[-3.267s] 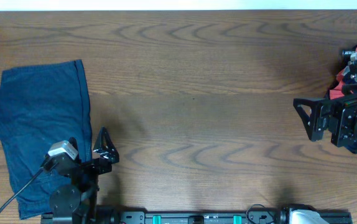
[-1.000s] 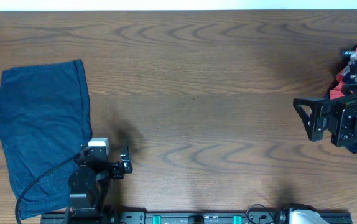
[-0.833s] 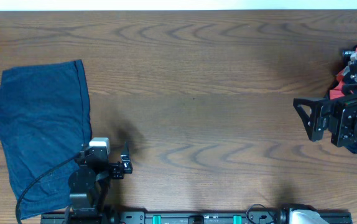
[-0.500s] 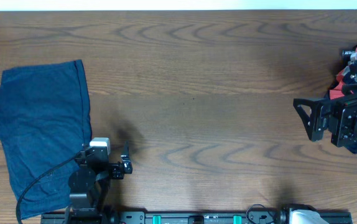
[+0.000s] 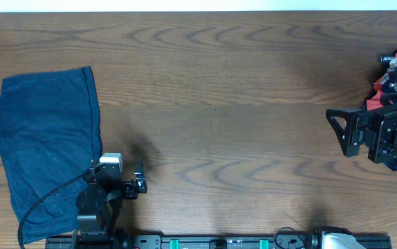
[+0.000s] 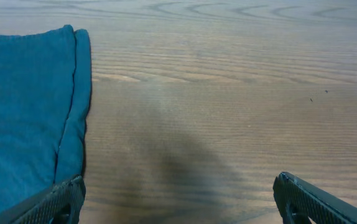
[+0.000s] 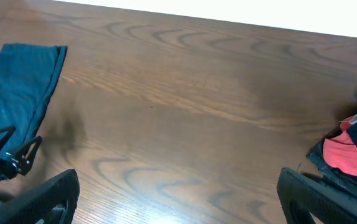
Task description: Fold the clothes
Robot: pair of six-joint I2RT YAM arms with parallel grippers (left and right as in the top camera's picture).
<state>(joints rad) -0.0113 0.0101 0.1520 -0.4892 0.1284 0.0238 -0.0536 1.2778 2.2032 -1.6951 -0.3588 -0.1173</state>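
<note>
A dark blue garment (image 5: 43,142) lies flat at the table's left, with a stitched hem along its right edge. It also shows in the left wrist view (image 6: 23,106) and the right wrist view (image 7: 17,87). My left gripper (image 5: 137,178) is open and empty over bare wood just right of the garment's lower edge; in its own view (image 6: 178,208) nothing lies between the fingers. My right gripper (image 5: 337,133) is open and empty at the far right, over bare wood (image 7: 178,199).
A heap of red and dark cloth (image 5: 380,93) lies at the table's right edge beside my right arm, also in the right wrist view (image 7: 352,152). The left arm's cable (image 5: 36,207) crosses the garment's lower part. The wooden table (image 5: 226,104) spans between the grippers.
Since 3.3 s ago my left gripper has swung right, off the garment's edge onto bare wood. Over the last second nothing has moved.
</note>
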